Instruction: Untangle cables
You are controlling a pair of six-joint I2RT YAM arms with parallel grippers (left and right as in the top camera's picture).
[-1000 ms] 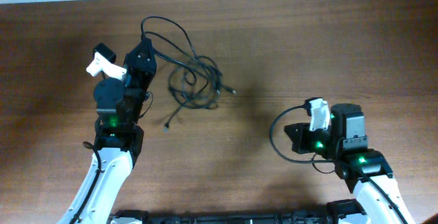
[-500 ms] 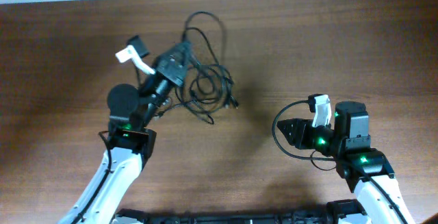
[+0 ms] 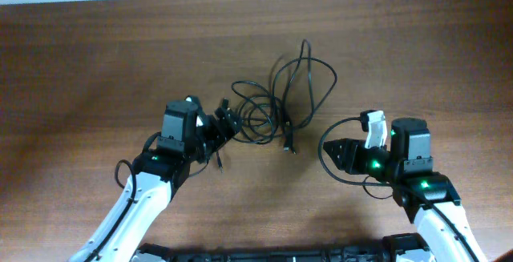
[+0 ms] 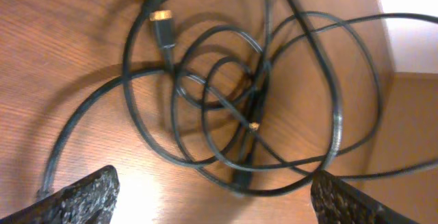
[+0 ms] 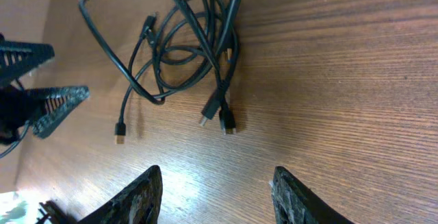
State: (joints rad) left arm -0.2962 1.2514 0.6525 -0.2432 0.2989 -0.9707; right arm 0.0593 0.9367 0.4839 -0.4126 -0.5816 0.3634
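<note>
The cables (image 3: 280,106) are heaped in a tangle on the worktop (image 3: 96,70), just ahead of the left tool (image 3: 224,124), whose jaws are spread wide, nothing held. The right tool (image 3: 341,154), jaws parted and empty, is set farther off; the left is judged nearer.

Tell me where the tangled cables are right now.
In the overhead view the cables lie tangled on the table near its centre, just right of the left pincer and up-left of the right pincer.
</note>
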